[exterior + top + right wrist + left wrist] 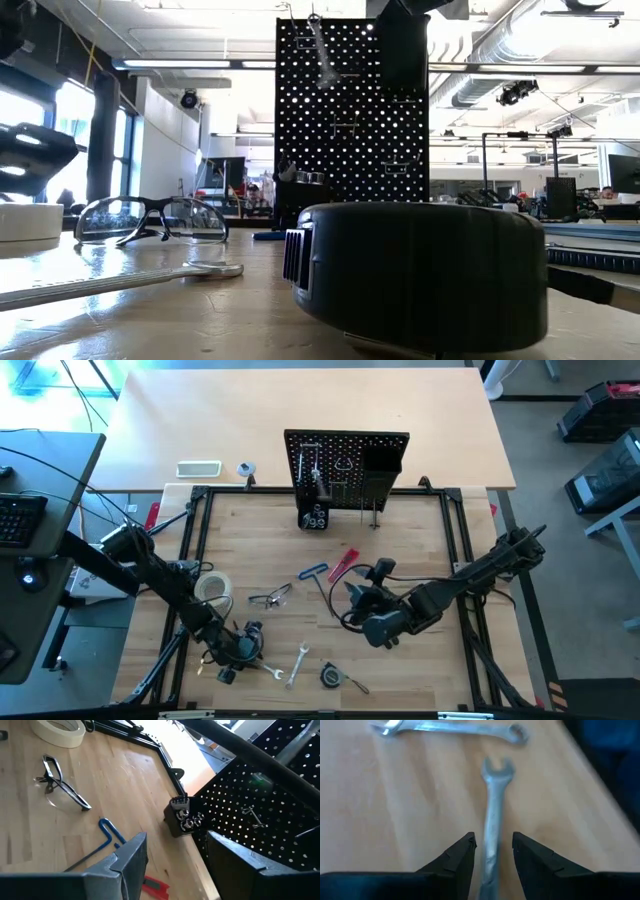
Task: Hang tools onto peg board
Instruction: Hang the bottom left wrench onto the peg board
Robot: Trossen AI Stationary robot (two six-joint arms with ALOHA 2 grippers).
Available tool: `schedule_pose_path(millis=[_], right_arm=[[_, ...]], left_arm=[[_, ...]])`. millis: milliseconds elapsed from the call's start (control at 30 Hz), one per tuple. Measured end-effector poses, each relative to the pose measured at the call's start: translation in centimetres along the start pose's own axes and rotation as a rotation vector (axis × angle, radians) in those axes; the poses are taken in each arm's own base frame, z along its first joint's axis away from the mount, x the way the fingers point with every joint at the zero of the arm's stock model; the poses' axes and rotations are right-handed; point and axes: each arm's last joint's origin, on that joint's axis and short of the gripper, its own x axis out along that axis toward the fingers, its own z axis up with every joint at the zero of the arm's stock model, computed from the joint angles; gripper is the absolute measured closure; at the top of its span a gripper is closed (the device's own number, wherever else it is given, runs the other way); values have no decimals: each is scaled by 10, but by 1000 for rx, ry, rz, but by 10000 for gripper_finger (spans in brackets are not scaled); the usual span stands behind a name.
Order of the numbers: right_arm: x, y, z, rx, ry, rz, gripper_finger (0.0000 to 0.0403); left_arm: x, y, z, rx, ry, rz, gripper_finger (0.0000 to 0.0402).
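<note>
My left gripper (494,847) is low over the table's near left part (248,658), open, with one finger on each side of the shaft of a silver wrench (494,815) that lies flat on the wood; I see a gap on both sides. A second wrench (450,727) lies crosswise just beyond it. My right gripper (175,865) hangs open and holds nothing above the table's middle (356,598), facing the peg board (345,455). In front of it lie the blue-handled hex key (107,832), the glasses (60,785), the tape roll (57,730) and a red-handled tool (152,882).
A black tape measure (330,676) sits near the front edge, right of the wrenches. One wrench (322,55) hangs on the peg board, beside its black bin (380,460). A black socket holder (181,817) stands at the board's foot. Black frame rails (200,540) border the work area.
</note>
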Motion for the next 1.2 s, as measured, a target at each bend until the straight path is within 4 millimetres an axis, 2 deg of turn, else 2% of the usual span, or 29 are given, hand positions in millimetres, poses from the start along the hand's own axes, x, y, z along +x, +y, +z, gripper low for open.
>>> schedule_pose_path(millis=[367, 633, 933, 1200], right_arm=[[-1, 1, -1, 15, 4, 9, 206], [-1, 1, -1, 14, 4, 11, 206], [-1, 1, -2, 38, 11, 20, 206], [2, 7, -7, 42, 43, 21, 206]], left_arm=[[6, 10, -9, 61, 38, 215, 275], [15, 42, -1, 102, 8, 413, 275], [17, 84, 17, 86, -59, 514, 275], [16, 96, 19, 50, -61, 550, 275]])
